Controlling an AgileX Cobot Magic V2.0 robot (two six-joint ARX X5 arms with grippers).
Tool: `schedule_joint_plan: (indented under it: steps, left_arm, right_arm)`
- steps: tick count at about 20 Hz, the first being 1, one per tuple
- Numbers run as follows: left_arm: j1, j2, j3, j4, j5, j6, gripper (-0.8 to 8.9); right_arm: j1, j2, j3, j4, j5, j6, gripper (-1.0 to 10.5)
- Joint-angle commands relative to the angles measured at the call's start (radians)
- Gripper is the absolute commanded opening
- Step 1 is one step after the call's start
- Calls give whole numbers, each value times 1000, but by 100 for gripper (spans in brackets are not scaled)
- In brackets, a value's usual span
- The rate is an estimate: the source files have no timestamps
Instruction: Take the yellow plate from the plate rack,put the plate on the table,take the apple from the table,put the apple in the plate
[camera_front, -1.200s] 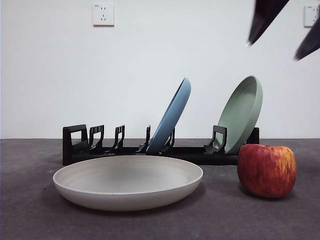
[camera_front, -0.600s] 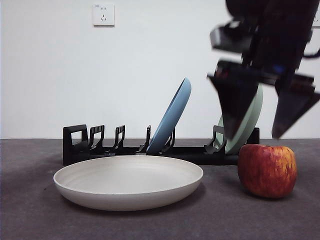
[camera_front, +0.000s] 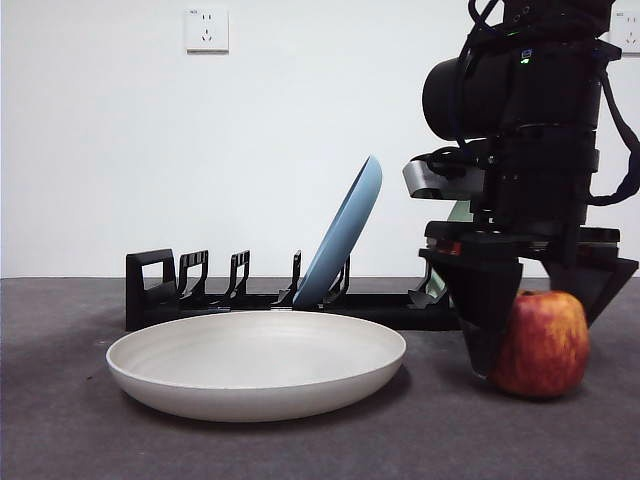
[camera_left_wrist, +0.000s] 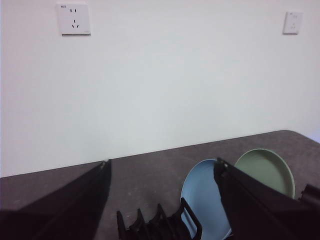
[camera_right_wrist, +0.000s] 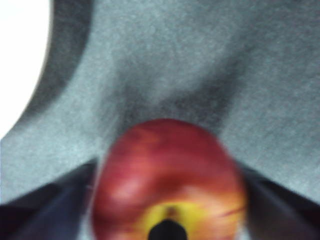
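Observation:
The yellow plate (camera_front: 255, 365) lies flat on the table (camera_front: 60, 420) in front of the plate rack (camera_front: 160, 290). The red apple (camera_front: 545, 345) stands on the table to its right. My right gripper (camera_front: 540, 345) has come down over the apple, open, with one jaw on each side of it. In the right wrist view the apple (camera_right_wrist: 167, 185) sits between the jaws of this gripper (camera_right_wrist: 167, 167), and the plate's edge (camera_right_wrist: 20, 60) shows pale beside it. My left gripper (camera_left_wrist: 161, 162) is open and empty, high above the rack (camera_left_wrist: 155, 225).
A light blue plate (camera_front: 345, 235) leans in the rack's middle slots; it also shows in the left wrist view (camera_left_wrist: 205, 200). A sage green plate (camera_left_wrist: 267, 170) stands at the rack's end, mostly hidden behind the right arm in the front view (camera_front: 458, 212).
My right arm has dropped from the top right corner down to the apple, its open jaws now on either side of it. The plate, the rack and the apple have not moved.

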Motion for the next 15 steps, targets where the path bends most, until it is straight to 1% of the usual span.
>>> schedule_joint_plan:
  steps: [1,4,7,12,13,15]
  left_arm:
    - [3,-2,-5,-8,-5,11,346]
    - [3,-2,-5,-12,-5,11,346]
    - [3,-2,-5,-13,-4,11,346]
    - [3,-2,-5,-13,-3,11,346]
    - [3,-2,-5,-14,-3,11,346]
    - [3,-2,-5,-22,-1,11,345]
  right_arm:
    - [1,5,-1,1,6,9,-16]
    - [1,-13,7,0,48,12,-12]
    - [13,-74,33,0,47,51,-12]
    - [77,-132,145,0,46,60,-12]
    - [96,-132,177,0,45,63,-12]
    - [139,-125,240,5,-9,66,-12]
